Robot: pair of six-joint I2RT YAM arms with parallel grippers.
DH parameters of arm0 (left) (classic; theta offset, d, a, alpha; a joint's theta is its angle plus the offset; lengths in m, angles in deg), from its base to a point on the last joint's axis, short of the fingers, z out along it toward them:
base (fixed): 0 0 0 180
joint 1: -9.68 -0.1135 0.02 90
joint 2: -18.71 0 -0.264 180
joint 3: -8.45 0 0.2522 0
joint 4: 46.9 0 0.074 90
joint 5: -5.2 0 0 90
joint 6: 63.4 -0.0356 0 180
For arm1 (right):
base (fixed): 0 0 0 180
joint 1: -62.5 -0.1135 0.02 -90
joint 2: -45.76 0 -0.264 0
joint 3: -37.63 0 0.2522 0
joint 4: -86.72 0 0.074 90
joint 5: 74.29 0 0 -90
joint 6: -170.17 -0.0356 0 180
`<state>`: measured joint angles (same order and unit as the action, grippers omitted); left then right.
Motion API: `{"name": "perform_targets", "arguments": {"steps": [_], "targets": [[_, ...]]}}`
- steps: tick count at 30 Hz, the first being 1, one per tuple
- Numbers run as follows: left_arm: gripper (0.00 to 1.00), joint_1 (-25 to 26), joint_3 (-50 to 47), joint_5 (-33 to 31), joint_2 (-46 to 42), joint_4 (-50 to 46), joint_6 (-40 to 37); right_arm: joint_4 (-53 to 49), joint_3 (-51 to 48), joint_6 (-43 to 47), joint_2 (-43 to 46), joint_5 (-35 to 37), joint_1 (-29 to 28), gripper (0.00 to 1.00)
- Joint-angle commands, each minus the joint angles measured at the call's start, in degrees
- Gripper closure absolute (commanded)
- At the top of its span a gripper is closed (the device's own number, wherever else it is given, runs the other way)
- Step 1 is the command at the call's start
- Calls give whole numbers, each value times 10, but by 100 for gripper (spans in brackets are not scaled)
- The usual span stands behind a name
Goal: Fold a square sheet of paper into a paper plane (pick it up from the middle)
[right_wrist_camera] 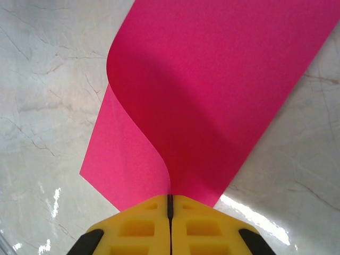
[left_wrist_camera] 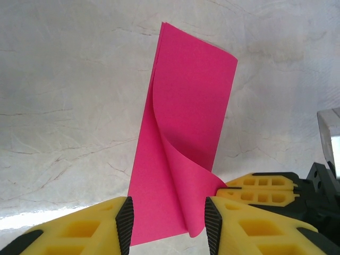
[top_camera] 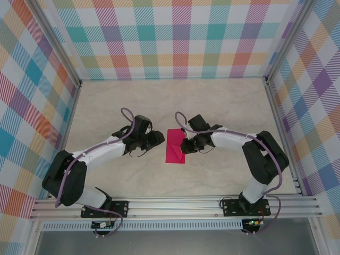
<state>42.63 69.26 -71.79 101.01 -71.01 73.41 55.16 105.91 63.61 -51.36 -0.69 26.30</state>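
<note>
The right gripper (right_wrist_camera: 170,204) is pinching the folded square sheet of paper (top_camera: 176,146) at its right edge — the left gripper (left_wrist_camera: 167,226) is in the air to the left of it, jaws parted.

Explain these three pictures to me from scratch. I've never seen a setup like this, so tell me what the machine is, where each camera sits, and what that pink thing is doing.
These are two robot arms bolted at the near edge of a marble-look table with checked walls around it. The overhead picture looks down from above and behind them. The other two come from cameras on each wrist, so the yellow fingers you see belong to that arm.

The pink thing is the square sheet of paper, folded over into a strip, one layer curling up. The right gripper is shut on its edge. The left gripper is open, its fingers in the air to the left of the paper.
</note>
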Motion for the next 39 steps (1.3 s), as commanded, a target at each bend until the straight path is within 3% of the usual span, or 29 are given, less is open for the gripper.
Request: {"name": "perform_targets", "arguments": {"steps": [1,39], "targets": [[58,17,2,14,8,8,-14,-21,23,31,-16,10,2,94],[64,45,40,6,65,-4,-22,-55,79,87,-73,47,7,92]]}}
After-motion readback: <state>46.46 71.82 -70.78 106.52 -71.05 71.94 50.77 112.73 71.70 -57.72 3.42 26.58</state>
